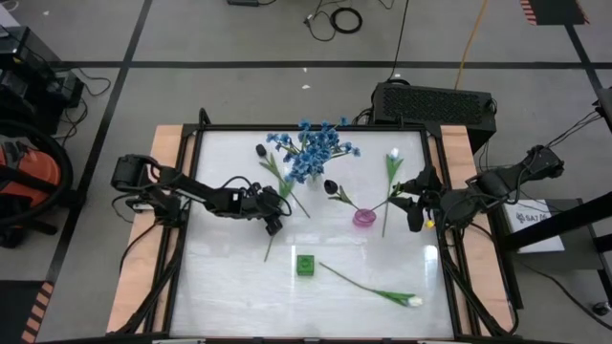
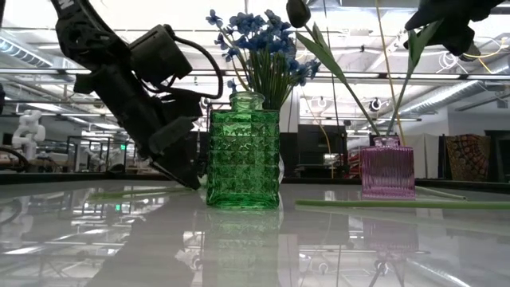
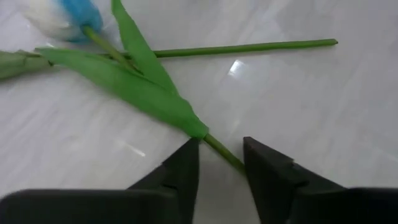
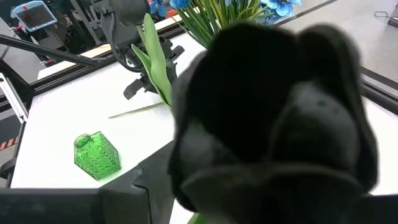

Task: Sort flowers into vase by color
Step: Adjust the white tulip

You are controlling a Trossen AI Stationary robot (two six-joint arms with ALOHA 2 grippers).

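A flower stem (image 1: pixel 271 244) with long green leaves (image 3: pixel 130 81) lies flat on the white table. My left gripper (image 3: pixel 221 146) is open and points down at it, with one finger on either side of the stem (image 3: pixel 219 149) just below the leaves. My right gripper (image 1: pixel 413 208) is up at the right, part open around a dark tulip whose bud (image 4: pixel 273 106) fills its wrist view. A second dark tulip (image 2: pixel 298 11) leans out of the pink vase (image 1: pixel 364 217). The green vase (image 1: pixel 304 265) stands empty. Blue blossoms (image 1: pixel 311 148) are at the far side. My right gripper is part open around the dark tulip, close under the bud, which hides the fingers in the wrist view. In the low view the stem (image 2: pixel 406 88) slants down from the gripper into the pink vase's mouth (image 2: pixel 386 142). The bud is lifted clear.
A white tulip (image 1: pixel 411 301) lies near the table's front right. Another white-tipped flower (image 1: pixel 393 158) is at the far right. A dark tulip (image 1: pixel 260 151) lies at the far left, and its stem (image 3: pixel 249 47) crosses behind the leaves. Bare table lies at the near left.
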